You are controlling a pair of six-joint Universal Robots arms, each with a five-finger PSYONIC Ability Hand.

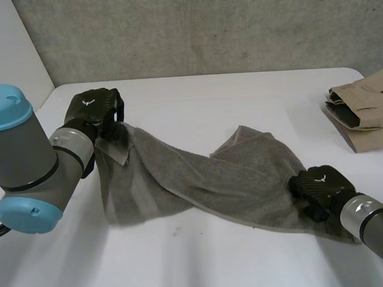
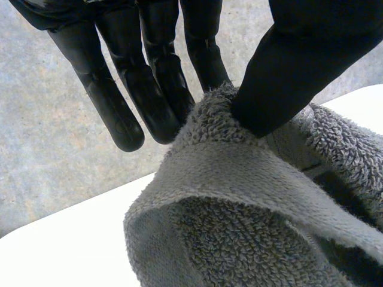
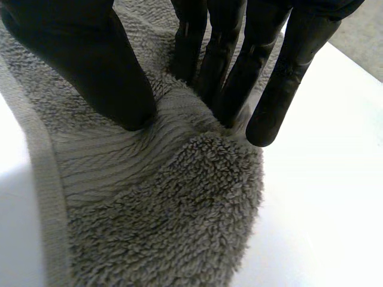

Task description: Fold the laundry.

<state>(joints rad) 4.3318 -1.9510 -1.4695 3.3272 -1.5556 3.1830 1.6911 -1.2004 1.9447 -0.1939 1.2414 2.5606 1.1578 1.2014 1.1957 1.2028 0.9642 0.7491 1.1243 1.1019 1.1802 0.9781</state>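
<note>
**A:** Head view: we've got the towel point(image 1: 200, 181) strung across the table point(image 1: 204, 258), with the left hand point(image 1: 93, 113) holding its far corner up and the right hand point(image 1: 321, 187) on the near corner.

**B:** Yep. Left wrist: we see thumb and fingers pinching the edge. Right wrist: they nip a bunched corner.

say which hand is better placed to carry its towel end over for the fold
Left, likely: the left hand pinches a grey towel corner held up off the table; the right hand grips its end low against it.
</note>
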